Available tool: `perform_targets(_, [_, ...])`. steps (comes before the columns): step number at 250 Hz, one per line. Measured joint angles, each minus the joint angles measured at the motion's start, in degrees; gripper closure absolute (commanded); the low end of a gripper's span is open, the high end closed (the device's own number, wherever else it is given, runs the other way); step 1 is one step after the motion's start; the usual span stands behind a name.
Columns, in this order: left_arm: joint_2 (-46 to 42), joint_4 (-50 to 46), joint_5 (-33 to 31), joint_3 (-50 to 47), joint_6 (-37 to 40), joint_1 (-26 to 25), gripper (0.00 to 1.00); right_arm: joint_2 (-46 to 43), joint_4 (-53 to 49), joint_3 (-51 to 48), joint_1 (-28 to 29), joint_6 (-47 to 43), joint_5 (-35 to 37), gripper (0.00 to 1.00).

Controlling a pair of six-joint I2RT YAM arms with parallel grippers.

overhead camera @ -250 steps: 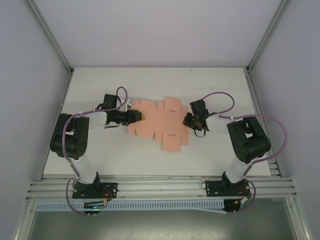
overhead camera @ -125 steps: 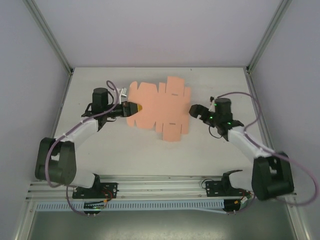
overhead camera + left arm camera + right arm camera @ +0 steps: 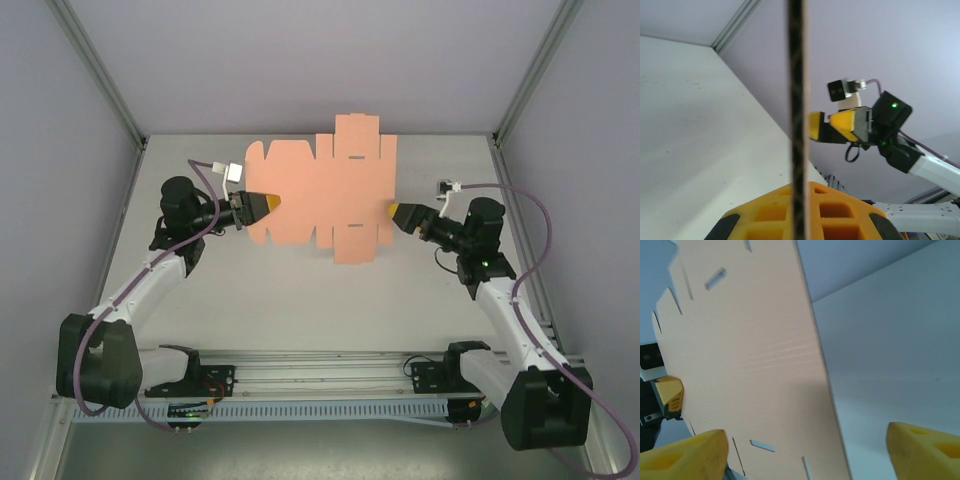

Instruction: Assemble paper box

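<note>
The paper box (image 3: 320, 190) is a flat salmon-pink die-cut sheet with tabs and slots, held up off the white table (image 3: 300, 300). My left gripper (image 3: 262, 205) is shut on its left edge. In the left wrist view the sheet (image 3: 796, 100) shows edge-on as a thin dark line running down between the yellow fingers (image 3: 850, 210). My right gripper (image 3: 398, 212) sits at the sheet's right edge. Its fingers (image 3: 685, 455) stand wide apart, and the sheet (image 3: 745, 355) reaches between them without touching either.
Grey enclosure walls with slanted aluminium posts (image 3: 100, 75) close in the table on three sides. A slotted rail (image 3: 320, 370) with both arm bases runs along the near edge. Bare table lies below and in front of the sheet.
Both arms have stretched out and spread apart. The sheet has been lifted off the table and carried toward the back wall by the left gripper. The right gripper drew back to the sheet's right edge.
</note>
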Motion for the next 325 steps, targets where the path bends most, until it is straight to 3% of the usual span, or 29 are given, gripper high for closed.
perform_targets(30, [-1.0, 1.3, 0.0, -0.5, -1.0, 0.0, 1.00, 4.4, 3.0, 0.2, 0.0, 1.2, -3.2, 0.42])
perform_targets(66, [-1.0, 2.6, 0.0, -0.9, -1.7, 0.0, 1.00, 8.2, 6.8, 0.9, 0.4, 3.8, -6.1, 0.51])
perform_targets(84, [-1.0, 2.9, -0.1, -1.1, -1.9, 0.0, 1.00, 9.3, 8.8, 1.3, 0.7, 4.8, -7.5, 0.66])
perform_targets(128, [-0.8, 3.0, -0.5, -1.2, -1.9, 0.4, 1.00, 9.7, 9.3, 2.9, 1.2, 4.3, -8.4, 0.89])
perform_targets(140, [-0.6, 2.8, -1.0, -1.2, -1.9, 0.6, 1.00, 9.5, 8.1, 3.7, 1.4, 3.5, -8.2, 1.00])
perform_targets(181, [0.0, -2.0, -6.3, -1.2, 0.3, 0.8, 1.00, 7.4, -6.3, 10.6, 5.8, -5.7, 1.6, 1.00])
perform_targets(225, [2.0, -5.9, -13.5, -1.8, 2.1, 0.8, 1.00, 7.0, -22.3, 21.5, 17.9, -15.7, 19.4, 1.00])
perform_targets(286, [6.3, -8.4, -17.2, -2.0, 2.7, -0.5, 1.00, 13.9, -33.7, 30.9, 30.2, -23.4, 38.2, 1.00])
perform_targets(325, [7.5, -9.7, -18.1, -2.8, 3.2, -1.0, 0.54, 19.1, -37.2, 34.6, 34.2, -26.1, 47.9, 1.00])
